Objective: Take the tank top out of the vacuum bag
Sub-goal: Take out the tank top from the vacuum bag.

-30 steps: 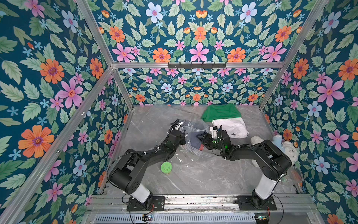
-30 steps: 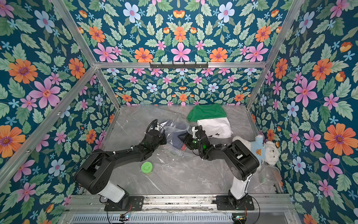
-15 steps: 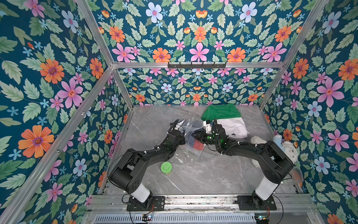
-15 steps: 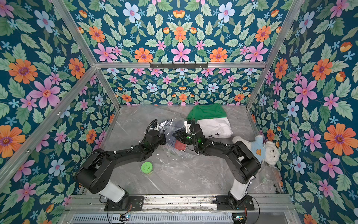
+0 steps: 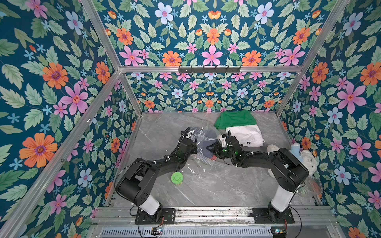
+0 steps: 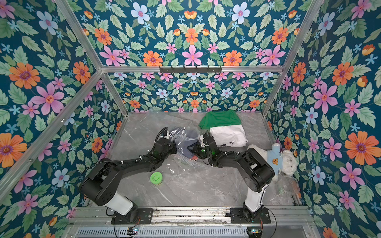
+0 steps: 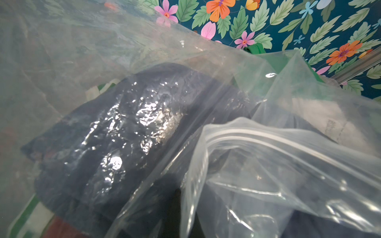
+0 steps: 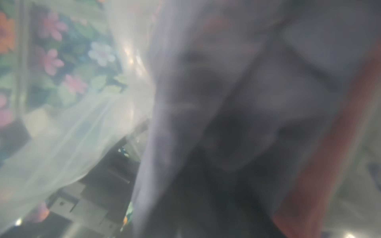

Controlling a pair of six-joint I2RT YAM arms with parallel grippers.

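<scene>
Tank top (image 7: pixel 123 127): lying as a dark navy bundle inside vacuum bag (image 5: pixel 201 160), mid-bench (image 5: pixel 216 185), between the two arms; not yet out.

Left pincer (image 5: pixel 194 144): sitting closed together, apparently pinching a fold of bag film and holding it up off the bench.

Right pincer (image 5: pixel 210 148): pointing into the bag mouth, close against the cloth; partly open.

Risks from here: closing on plastic along with cloth and dragging the whole bag rather than the garment; catching fabric on the zip strip at the mouth; losing the slick film from the left pinch and letting the mouth collapse; sweeping the bag into the white folded garment (image 5: pixel 245 136) lying just beside.

Hidden or unclear: getting only blur from the right wrist view, grey-blue cloth and a red-orange strip crowding the lens; failing to find left pincer tips behind glare and crinkles in the left wrist view; losing bag edges against grey bench in both top views.
</scene>
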